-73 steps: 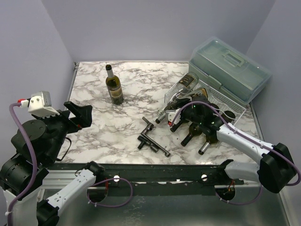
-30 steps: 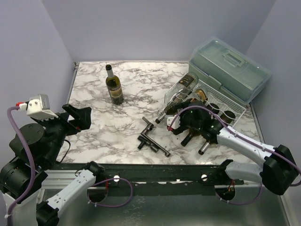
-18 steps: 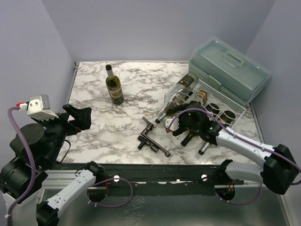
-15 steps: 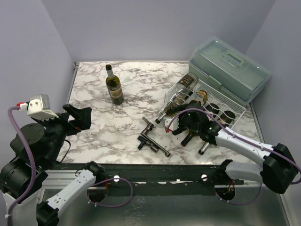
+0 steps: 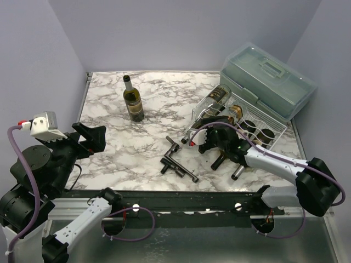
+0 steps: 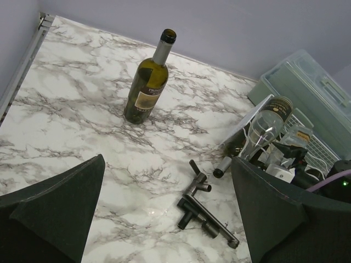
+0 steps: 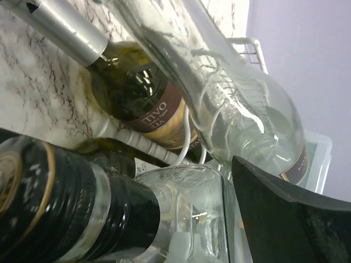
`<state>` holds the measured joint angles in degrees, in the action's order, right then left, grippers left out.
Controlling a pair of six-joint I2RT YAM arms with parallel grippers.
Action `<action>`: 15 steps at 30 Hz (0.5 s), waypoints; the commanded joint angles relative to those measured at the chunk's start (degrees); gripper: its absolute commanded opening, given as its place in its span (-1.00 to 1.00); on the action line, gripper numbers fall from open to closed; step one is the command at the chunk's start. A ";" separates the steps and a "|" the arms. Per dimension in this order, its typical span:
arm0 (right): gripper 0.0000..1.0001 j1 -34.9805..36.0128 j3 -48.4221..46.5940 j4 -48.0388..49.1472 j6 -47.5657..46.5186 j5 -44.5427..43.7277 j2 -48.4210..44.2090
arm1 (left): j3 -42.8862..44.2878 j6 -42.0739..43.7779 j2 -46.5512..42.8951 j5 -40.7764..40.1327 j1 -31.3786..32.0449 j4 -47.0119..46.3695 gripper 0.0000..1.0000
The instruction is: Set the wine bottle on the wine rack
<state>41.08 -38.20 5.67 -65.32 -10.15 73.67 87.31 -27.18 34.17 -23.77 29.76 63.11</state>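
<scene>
A: From the top camera, where is the wine bottle?

B: The wine bottle (image 5: 133, 104) stands upright on the marble counter (image 5: 109, 159), well to the left of the wine rack (image 5: 272, 131). The rack holds several bottles lying down. A clear bottle (image 5: 211, 104) fills its leftmost cradle, with its neck poking out past the rack's near-left corner.

A: And the arms?

B: The right end effector (image 5: 205, 143) sits low at the rack's near-left corner, among the bottle necks. I cannot tell from here whether it is clenched or released. The left end effector (image 5: 93, 137) hangs far left of the rack. A black tool (image 5: 178, 162) lies flat just left of the rack's near edge, and a lidded plastic box (image 5: 269, 82) sits right behind the rack.

A: Left wrist camera?

B: Its fingers (image 6: 60, 203) are spread wide and released, with nothing between them. The wine bottle (image 6: 147, 90) is upright, well left of the rack (image 6: 323, 150). The black tool (image 6: 203, 211) lies nearer the rack, on its left.

A: Right wrist camera?

B: It is very close to the rack. The clear bottle (image 7: 241, 109), a green bottle (image 7: 131, 82) with a brown label and a dark foil-capped neck (image 7: 82, 208) all lie across the white rack wire (image 7: 248, 45). Only one finger (image 7: 290, 219) shows, at the lower right, so I cannot tell its grip.
</scene>
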 commanded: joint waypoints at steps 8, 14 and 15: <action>1.00 2.58 -2.99 -17.54 1.39 13.05 -6.77 | 0.85 0.63 -1.25 -0.84 0.39 1.86 0.98; 1.00 3.83 -2.90 -20.21 2.62 12.61 -10.08 | 1.53 1.03 -0.55 -1.27 0.39 2.21 0.98; 1.00 3.91 -2.51 -20.07 2.61 12.57 -10.40 | 1.57 0.99 -0.15 -1.23 0.43 2.20 0.98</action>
<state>44.40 -40.45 -10.26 -64.42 0.51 65.63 87.46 -26.92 33.54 -23.86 29.76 63.77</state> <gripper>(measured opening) 0.998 0.988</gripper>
